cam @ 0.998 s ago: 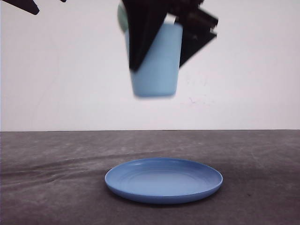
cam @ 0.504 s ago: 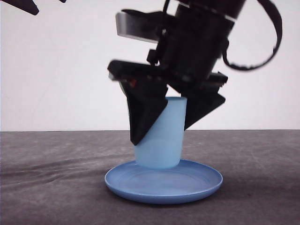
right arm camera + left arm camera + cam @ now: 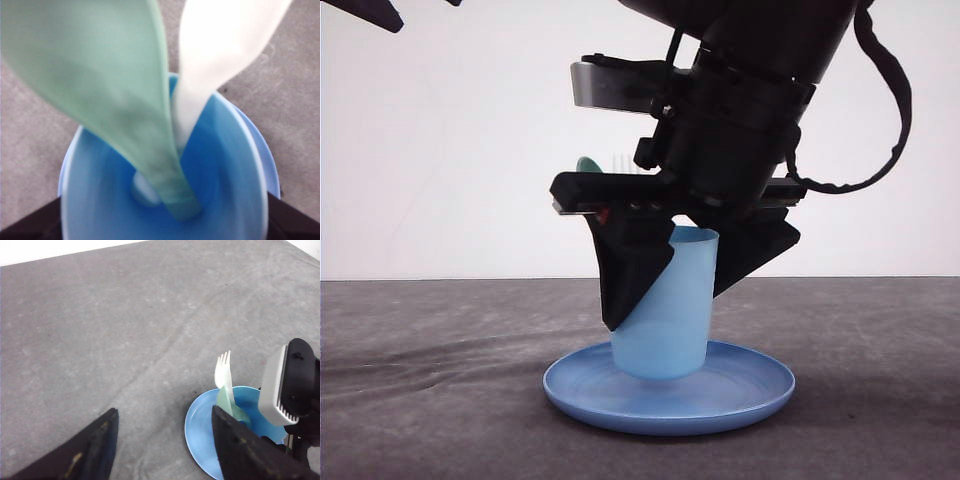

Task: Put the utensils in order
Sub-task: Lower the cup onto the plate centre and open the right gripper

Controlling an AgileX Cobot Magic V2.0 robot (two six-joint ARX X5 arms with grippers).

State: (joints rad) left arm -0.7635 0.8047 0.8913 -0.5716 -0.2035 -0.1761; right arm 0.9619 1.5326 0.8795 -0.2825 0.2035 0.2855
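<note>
Looks like the set-down step: right pincer (image 3: 670,290) clamps the light blue cup (image 3: 667,320), tilted just above the blue plate (image 3: 760,390), with the fork (image 3: 223,371) and spoon (image 3: 226,401) standing inside. Next it needs to level, then let go. Left pincer (image 3: 165,445) hangs wide, holding nothing.

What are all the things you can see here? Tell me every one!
cup: one, light blue, held just above the plate, between the right gripper's fingers
plate: one, round, blue, on the table under the cup
fork: one, white, standing in the cup, tines up
spoon: one, mint green, standing in the cup beside the fork, bowl up
table: one, dark grey, under everything
wall: one, white, behind the table
right gripper: one, black, closed around the cup
left gripper: one, black, open, holding nothing, above the table
</note>
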